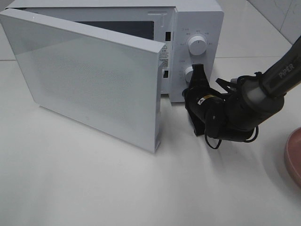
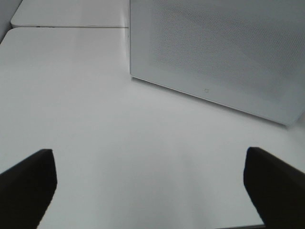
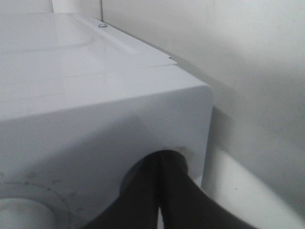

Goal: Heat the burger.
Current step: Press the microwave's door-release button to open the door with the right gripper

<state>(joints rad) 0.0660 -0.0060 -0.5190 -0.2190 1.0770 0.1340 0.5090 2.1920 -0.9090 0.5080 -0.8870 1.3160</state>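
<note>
Three views, and none of them showed the burger. The cavity of the microwave point(image 1: 200, 19) was almost wholly screened by its own open door point(image 1: 89, 80), with only a dark strip visible above the door's top edge, so whether the burger lay inside could not be told. The pink plate point(image 1: 294, 153) was cut off by the right edge of the high view, leaving only a curved piece of its rim. The lower dial point(image 1: 188, 74) was mostly hidden behind the right gripper point(image 1: 198, 69), whose jaws were pressed together with no gap and pointed at that dial. Whether the tips actually touched it was hard to make out, and the right wrist view gave only the dark fingers point(image 3: 181, 200) against the white panel. The left gripper point(image 2: 148, 157) lay outside the high view. In its own wrist view the two dark tips stood wide apart over the bare table point(image 2: 119, 119), holding nothing, with the door ahead. Counted: one microwave, one door, two dials, the upper dial point(image 1: 196, 45) in full view, one plate and two grippers.
</note>
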